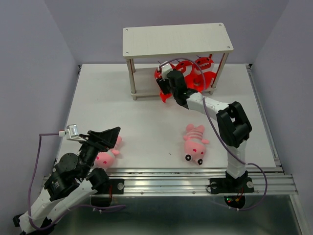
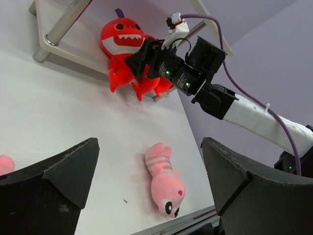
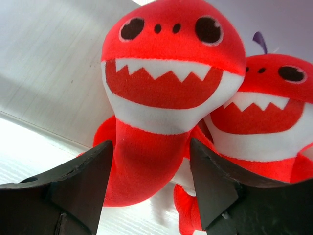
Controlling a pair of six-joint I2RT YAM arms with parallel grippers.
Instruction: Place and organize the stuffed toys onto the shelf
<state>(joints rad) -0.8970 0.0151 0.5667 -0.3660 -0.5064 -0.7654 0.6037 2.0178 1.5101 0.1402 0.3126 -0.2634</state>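
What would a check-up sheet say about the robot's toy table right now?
Surface: flat white tabletop, metal rail along the near edge.
Job's things: two-tier pale wooden shelf at the back; red toothy plush monsters on its lower board, none on top. Two pink striped plush animals lie on the table, one mid-table, one near-left.
Clutter: nothing seen.
Grippers: left gripper open wide above the near-left pink animal; right gripper open, fingers either side of the front red monster.
Cables: a purple cable loops along each arm.
Surroundings: plain pale purple walls.
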